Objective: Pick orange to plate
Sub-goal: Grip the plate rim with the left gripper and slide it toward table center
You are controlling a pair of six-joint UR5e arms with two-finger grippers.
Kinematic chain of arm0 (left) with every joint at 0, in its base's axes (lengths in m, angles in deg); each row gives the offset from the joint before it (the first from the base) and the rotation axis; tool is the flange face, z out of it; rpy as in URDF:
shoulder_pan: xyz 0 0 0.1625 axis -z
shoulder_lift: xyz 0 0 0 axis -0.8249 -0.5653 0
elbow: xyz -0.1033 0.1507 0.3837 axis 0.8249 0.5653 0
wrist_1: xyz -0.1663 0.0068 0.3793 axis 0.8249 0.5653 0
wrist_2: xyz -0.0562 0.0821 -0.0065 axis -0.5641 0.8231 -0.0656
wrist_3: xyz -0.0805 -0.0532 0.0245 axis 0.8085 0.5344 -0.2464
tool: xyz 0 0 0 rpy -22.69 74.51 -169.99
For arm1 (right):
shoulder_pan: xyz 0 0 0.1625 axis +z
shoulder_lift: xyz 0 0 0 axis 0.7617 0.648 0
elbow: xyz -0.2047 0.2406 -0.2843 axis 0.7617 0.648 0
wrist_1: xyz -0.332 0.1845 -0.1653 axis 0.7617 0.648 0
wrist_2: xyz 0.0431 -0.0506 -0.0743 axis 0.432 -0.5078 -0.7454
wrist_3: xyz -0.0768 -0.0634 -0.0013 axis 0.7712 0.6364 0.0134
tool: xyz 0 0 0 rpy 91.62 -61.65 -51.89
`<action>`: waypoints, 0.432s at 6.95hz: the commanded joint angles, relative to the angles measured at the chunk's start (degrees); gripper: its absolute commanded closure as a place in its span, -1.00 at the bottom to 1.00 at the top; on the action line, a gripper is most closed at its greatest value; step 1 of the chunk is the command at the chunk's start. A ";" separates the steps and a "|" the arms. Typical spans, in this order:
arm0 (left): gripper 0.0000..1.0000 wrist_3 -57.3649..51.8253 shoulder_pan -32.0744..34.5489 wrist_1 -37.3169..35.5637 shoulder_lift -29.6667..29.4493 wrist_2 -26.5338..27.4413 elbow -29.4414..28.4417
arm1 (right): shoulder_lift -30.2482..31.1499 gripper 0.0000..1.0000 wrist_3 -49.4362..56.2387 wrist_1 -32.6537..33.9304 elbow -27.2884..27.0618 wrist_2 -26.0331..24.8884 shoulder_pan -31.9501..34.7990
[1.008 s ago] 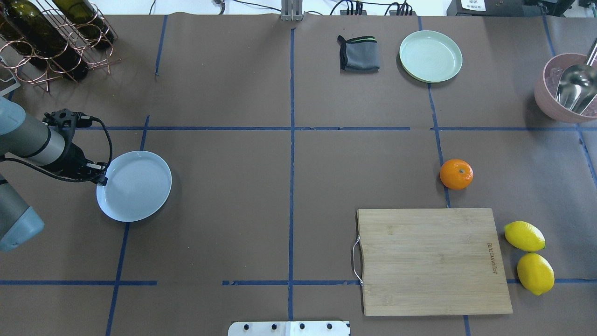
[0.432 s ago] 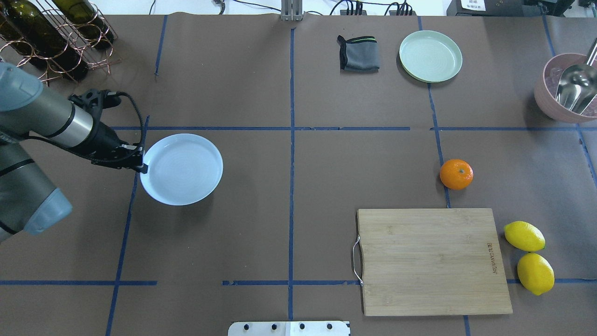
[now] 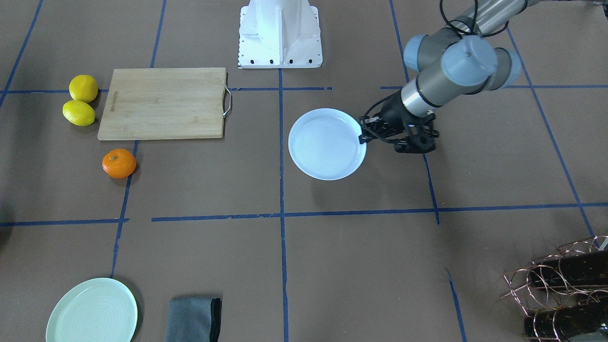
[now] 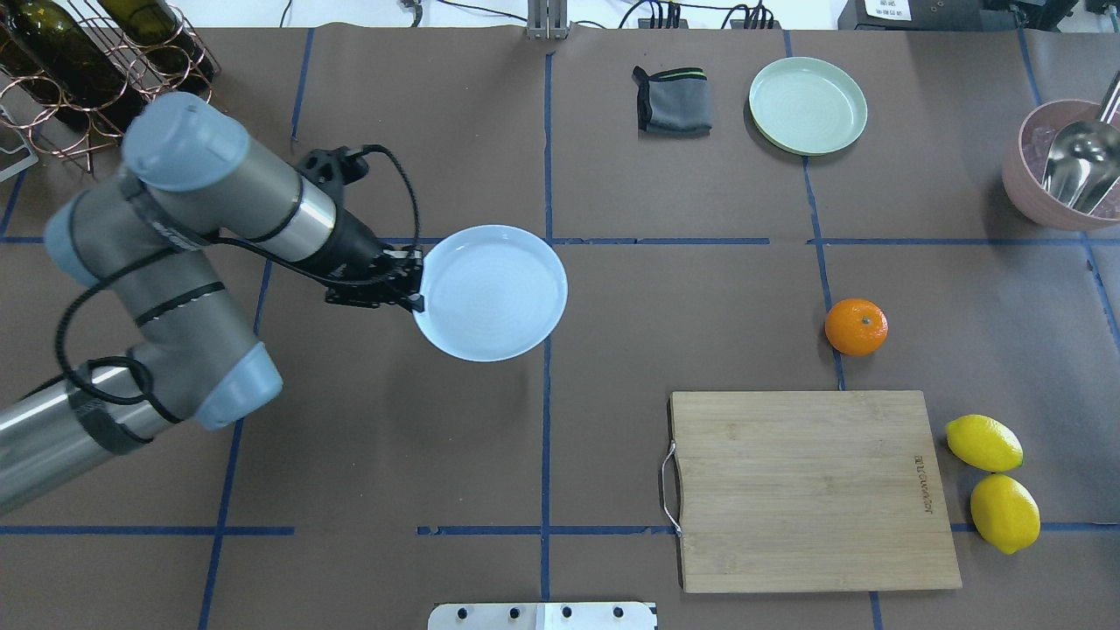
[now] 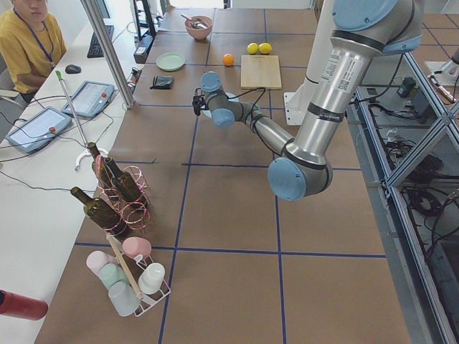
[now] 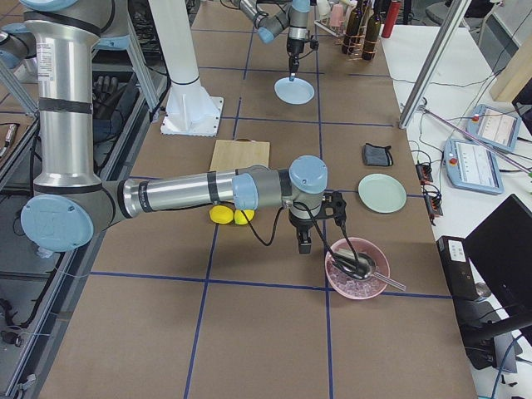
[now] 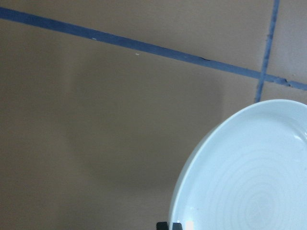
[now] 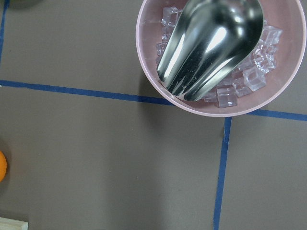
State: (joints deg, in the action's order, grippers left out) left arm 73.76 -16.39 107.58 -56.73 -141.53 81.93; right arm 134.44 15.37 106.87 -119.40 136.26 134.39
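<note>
- The left end effector (image 4: 413, 287) is clamped on the rim of the plate (image 4: 499, 289) and has carried it rightward, from the left part of the tabletop (image 4: 665, 332) to the central blue tape line (image 4: 546, 157).
- The orange (image 4: 856, 326) has not moved. It lies just beyond the cutting board (image 4: 809, 490), well apart from the plate.
- The right end effector (image 6: 303, 243) hangs near the pink bowl (image 6: 357, 270). Whether it is wide or narrow cannot be told.

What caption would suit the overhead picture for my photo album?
The left gripper grips the empty plate by its rim; the orange lies far off, near the cutting board.
</note>
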 commanded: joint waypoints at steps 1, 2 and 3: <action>1.00 3.36 -3.50 1.77 -3.72 5.24 -5.40 | 0.01 -1.00 0.00 0.01 -0.05 0.05 -0.14; 1.00 3.53 -4.55 4.92 -3.63 5.51 -8.20 | 0.01 -1.00 0.00 0.01 -0.14 0.22 -0.14; 1.00 3.54 -5.60 7.13 -3.36 7.43 -9.18 | 0.01 -1.00 0.00 0.01 -0.14 0.66 -0.23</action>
State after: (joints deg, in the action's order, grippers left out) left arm 77.12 -20.66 111.80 -60.19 -135.90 74.79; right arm 134.45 15.37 106.88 -119.51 136.52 134.24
